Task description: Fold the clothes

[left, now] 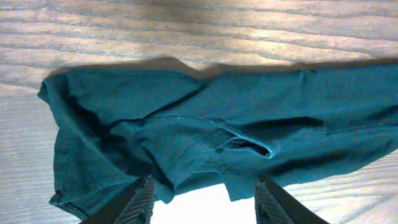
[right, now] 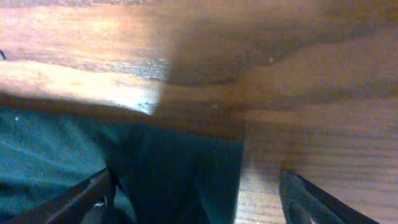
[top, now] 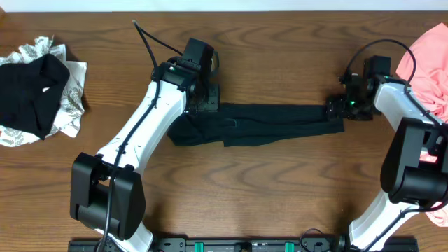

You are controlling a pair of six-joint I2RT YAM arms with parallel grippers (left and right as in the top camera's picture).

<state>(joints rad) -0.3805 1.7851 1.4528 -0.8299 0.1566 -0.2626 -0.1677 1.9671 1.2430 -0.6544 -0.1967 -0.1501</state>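
Left claw (top: 201, 98) and right claw (top: 337, 106) spread over black shirt (top: 273, 122)

Both stand spread, pinching nothing. Under the left claw lies the shirt's bunched end; under the right claw, its opposite edge. Between them the black shirt stretches as a long strip on the tabletop (top: 280, 189). Beyond the right claw, a pink tee (top: 427, 63) lies heaped.
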